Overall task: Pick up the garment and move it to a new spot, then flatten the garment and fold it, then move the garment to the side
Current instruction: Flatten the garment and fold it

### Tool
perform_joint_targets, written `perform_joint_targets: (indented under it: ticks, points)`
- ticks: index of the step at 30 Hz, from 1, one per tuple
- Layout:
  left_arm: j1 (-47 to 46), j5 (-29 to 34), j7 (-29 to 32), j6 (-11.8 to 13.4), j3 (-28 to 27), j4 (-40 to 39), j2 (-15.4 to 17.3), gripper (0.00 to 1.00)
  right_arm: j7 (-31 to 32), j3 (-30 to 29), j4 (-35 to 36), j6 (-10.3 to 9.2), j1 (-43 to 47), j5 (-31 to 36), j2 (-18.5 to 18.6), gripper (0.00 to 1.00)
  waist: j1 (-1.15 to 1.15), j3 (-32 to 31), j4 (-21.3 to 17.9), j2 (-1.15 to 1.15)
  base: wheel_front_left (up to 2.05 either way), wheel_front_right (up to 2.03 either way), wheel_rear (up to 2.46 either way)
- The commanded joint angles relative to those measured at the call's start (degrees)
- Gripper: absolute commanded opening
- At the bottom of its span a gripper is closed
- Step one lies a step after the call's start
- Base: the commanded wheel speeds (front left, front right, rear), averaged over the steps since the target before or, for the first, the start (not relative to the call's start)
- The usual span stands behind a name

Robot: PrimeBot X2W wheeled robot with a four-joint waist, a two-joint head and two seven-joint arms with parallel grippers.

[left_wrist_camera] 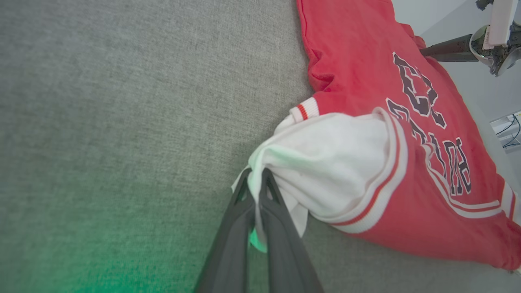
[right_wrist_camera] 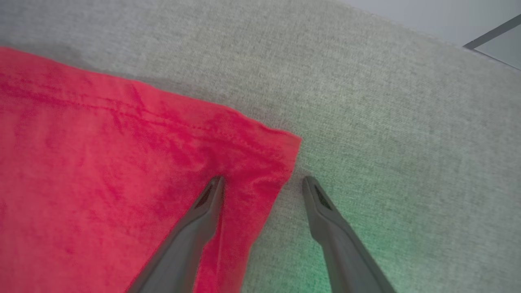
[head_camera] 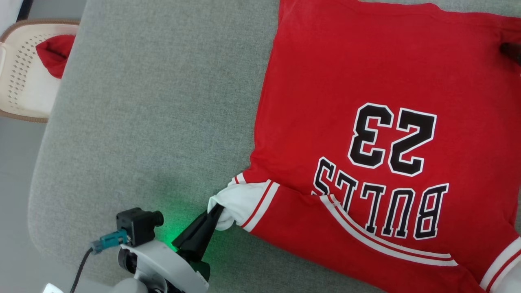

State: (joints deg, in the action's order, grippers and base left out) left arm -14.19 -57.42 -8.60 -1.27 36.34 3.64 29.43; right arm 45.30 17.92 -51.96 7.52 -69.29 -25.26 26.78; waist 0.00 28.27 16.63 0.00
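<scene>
A cream basket holds a small red cloth. The left end effector pinches the white sleeve of the garment, a red "BULLS 23" jersey spread on the grey cushion. The right end effector gapes wide over its hem corner.

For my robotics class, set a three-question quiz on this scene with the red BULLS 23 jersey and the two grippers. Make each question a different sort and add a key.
1. True or false: the left gripper is shut on the white sleeve of the garment.
2. Multiple choice: the right gripper is A) shut on the hem; B) open, with one finger over the garment's red corner and the other over the grey surface; C) shut on nothing.
3. Short answer: what lies in the pale basket?
Key: 1 true; 2 B; 3 a small red cloth.
</scene>
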Motion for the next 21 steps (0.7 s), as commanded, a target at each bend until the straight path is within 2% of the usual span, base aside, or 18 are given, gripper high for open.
perform_joint_targets:
  ticks: [1, 5, 7, 8, 9, 10, 15, 21]
  points:
    - [-0.8, -0.05, 0.22, 0.0, 0.22, 0.62, -0.16, 0.0, 2.1, 1.36, -2.58, -0.04, 2.82, -0.36, -0.83, 1.0, 0.0, 0.3, 0.06, 0.0, 0.0, 0.0, 0.0]
    - [-1.27, 0.2, -0.04, -0.25, 0.23, 0.87, -0.35, 0.0, 3.73, 1.83, -3.63, -0.05, 2.38, -0.26, -0.93, 0.98, 0.0, 0.76, 0.18, 0.0, 0.0, 0.0, 0.0]
    - [-1.53, 0.3, -0.15, -0.33, 0.27, 1.02, -0.46, 0.0, 3.83, 1.89, -3.75, -0.05, 1.89, -0.09, -0.98, 0.59, 0.0, 0.93, 0.22, 0.0, 0.0, 0.0, 0.0]
    - [-1.66, 0.3, -0.24, -0.44, 0.27, 1.11, -0.53, 0.0, 3.72, 1.9, -3.83, -0.05, 1.66, 0.06, -1.05, 0.45, 0.0, 0.97, 0.23, 0.0, 0.0, 0.0, 0.0]
    - [-1.73, 0.29, -0.26, -0.48, 0.27, 1.2, -0.58, 0.0, 3.55, 1.9, -3.9, -0.05, 1.44, 0.12, -1.13, 0.2, 0.0, 0.99, 0.24, 0.0, 0.0, 0.0, 0.0]
    - [-1.89, 0.28, -0.25, -0.48, 0.26, 1.29, -0.67, 0.0, 3.1, 1.81, -3.84, -0.05, 1.29, 0.17, -1.18, 0.0, 0.0, 0.97, 0.24, 0.0, 0.0, 0.0, 0.0]
    - [-2.52, 0.1, -0.77, -0.79, -0.16, 1.65, -0.83, 0.0, 2.77, 1.73, -4.0, -0.05, 0.73, -0.01, -0.75, 0.0, 0.0, 0.56, 0.03, 0.0, 0.0, 0.0, 0.0]
    - [-3.02, 0.3, -1.54, -0.65, -0.63, 1.83, -0.75, 0.0, 5.94, 1.84, -3.53, -0.06, 0.62, -2.39, -0.48, 0.0, 0.0, -1.04, -1.18, 0.0, 0.0, 0.0, 0.0]
